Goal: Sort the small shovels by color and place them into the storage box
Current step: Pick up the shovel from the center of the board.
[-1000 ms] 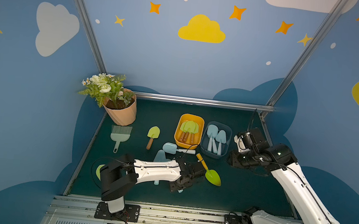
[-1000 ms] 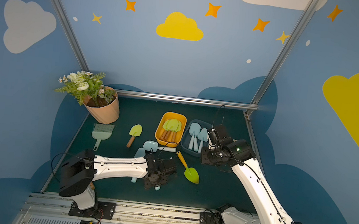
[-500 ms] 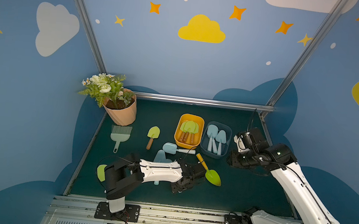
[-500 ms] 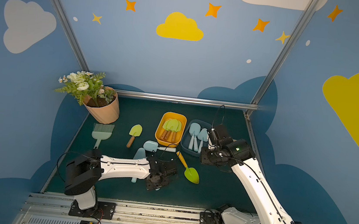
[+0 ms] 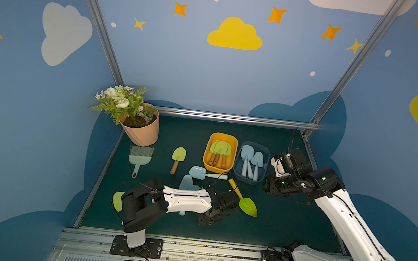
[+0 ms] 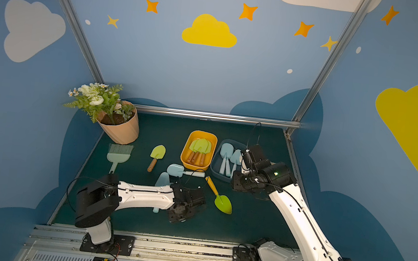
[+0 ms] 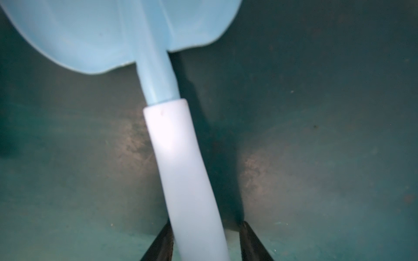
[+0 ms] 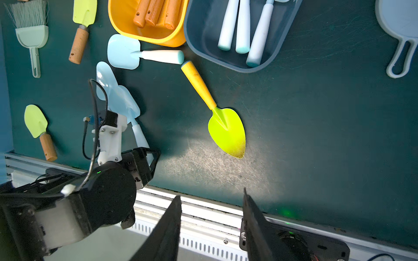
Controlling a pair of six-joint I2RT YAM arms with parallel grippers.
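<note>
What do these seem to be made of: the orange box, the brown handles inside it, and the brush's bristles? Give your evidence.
Orange box: plastic, smooth and slightly glossy, with a moulded rounded rim.
Brown handles: wood, matte, with visible grain and drilled holes.
Bristles: fine grey-green strands, probably synthetic fibre, though the look leaves that open.

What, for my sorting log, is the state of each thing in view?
Yellow box, holding green shovels.
Blue box, holding blue shovels.
Left gripper, jaws open astride pale handle.
Right gripper, jaws open, empty.
Loose blue shovel, flat on table.
Yellow-handled shovel, flat on table.
Wood-handled shovel, flat on table.
Second wood-handled shovel, flat on table.
Brush, flat.
Flowerpot, upright.
</note>
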